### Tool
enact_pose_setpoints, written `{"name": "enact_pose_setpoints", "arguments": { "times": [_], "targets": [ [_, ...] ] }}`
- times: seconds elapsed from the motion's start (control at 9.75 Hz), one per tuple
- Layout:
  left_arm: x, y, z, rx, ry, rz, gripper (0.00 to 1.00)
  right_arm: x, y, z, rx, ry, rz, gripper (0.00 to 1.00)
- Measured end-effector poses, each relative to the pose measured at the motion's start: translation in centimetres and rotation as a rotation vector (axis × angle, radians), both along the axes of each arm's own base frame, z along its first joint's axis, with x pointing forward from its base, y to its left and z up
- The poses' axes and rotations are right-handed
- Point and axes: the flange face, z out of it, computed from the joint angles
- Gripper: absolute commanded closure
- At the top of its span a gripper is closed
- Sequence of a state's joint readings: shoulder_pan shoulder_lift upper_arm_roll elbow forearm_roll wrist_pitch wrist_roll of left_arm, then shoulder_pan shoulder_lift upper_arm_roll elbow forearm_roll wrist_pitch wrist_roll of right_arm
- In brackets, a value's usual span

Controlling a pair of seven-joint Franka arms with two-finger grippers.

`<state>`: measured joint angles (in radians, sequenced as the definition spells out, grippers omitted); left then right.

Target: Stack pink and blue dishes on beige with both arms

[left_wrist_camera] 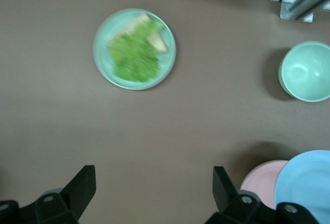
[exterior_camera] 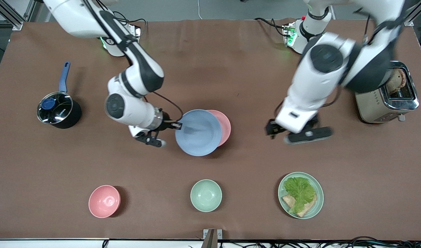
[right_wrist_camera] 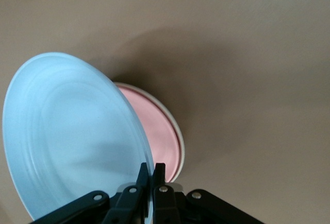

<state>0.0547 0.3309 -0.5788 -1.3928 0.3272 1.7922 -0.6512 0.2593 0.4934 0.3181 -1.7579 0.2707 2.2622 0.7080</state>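
The right gripper (right_wrist_camera: pixel 151 175) is pinching the tilted blue plate's (exterior_camera: pixel 198 132) rim over the pink plate (exterior_camera: pixel 224 125); the left gripper (left_wrist_camera: pixel 154 183) is hovering with fingers apart over bare table (exterior_camera: pixel 251 69).

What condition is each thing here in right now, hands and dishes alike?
right gripper: shut on the blue plate's rim
blue plate: held tilted over the pink plate
pink plate: lying on a beige plate
left gripper: open, holding nothing
mint-green plate: carries lettuce and bread
toaster: bread in slot

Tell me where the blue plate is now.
The blue plate is pinched at its rim by the right end effector, tilted over the pink plate, mid-table.
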Motion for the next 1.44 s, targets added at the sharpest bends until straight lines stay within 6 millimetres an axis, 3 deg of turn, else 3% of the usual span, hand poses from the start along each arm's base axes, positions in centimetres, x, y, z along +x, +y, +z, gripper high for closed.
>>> {"name": "enact_pose_setpoints", "arguments": {
  "times": [0.21,0.31,0.51,0.82,0.92,1.03,1.13,1.33,1.44],
  "targets": [
    [-0.1,5.5,5.6,0.067,-0.017,-0.143,0.0,-1.8,2.8,-1.4,-0.037,0.007,-0.01,0.99],
    [-1.2,7.7,7.8,0.078,0.007,-0.194,0.0,-2.7,3.9,-2.3,-0.062,0.013,-0.009,0.99],
    [-4.2,11.7,11.9,0.015,0.057,-0.228,0.0,-4.0,3.8,-4.7,-0.093,0.001,-0.004,0.99],
    [-7.3,14.7,13.2,-0.012,0.145,-0.207,0.0,-4.7,3.6,-5.8,-0.092,-0.018,-0.006,0.98],
    [-8.1,15.4,12.9,-0.019,0.16,-0.193,0.0,-4.7,3.7,-5.8,-0.092,-0.017,-0.004,0.82],
    [-8.8,15.9,12.6,-0.02,0.17,-0.182,0.0,-4.9,3.9,-5.7,-0.09,-0.016,0.0,0.3],
    [-9.2,16.4,12.4,-0.019,0.176,-0.175,0.0,-5.0,4.1,-5.7,-0.088,-0.015,0.001,0.0],
    [-9.6,17.3,12.2,-0.018,0.177,-0.18,0.0,-4.7,4.2,-5.0,-0.08,-0.029,-0.006,0.0],
    [-9.6,17.2,12.1,-0.018,0.177,-0.181,0.0,-4.0,4.0,-3.5,-0.071,-0.047,-0.013,0.0]
  ]
}}
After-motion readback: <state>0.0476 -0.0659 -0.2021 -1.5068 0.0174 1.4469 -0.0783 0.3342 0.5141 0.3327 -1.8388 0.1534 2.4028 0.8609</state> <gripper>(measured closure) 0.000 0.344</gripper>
